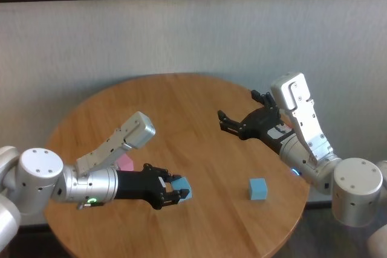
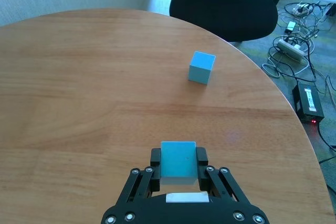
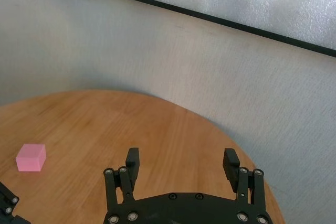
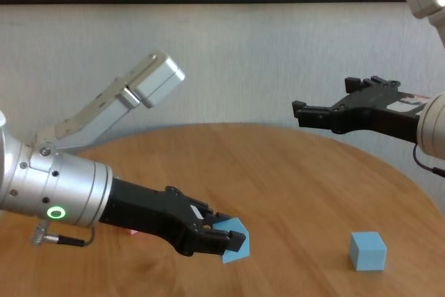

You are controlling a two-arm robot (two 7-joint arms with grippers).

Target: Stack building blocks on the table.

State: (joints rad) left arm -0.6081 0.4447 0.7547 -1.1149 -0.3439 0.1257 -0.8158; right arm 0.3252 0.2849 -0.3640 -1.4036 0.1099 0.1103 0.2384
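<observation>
Nearest the lens, the left gripper [image 2: 178, 174] is seen clamped on a light blue block [image 2: 178, 162], held between its fingertips just above the table [image 2: 79, 93]. A second light blue block [image 2: 201, 67] rests on the wood ahead of the held one, well apart from it. The pink block [image 3: 31, 157] lies behind the left arm – in the head view it is partly hidden by it [image 1: 124, 162].

The right gripper [image 1: 242, 118] hangs above the far side of the table beyond the second light blue block, its fingers spread wide and holding nothing.

In the chest view the held block appears tilted, perhaps gripped slightly askew. If it is set down tilted or off-centre on another block, it could slide off – or the lower block could be nudged away.
</observation>
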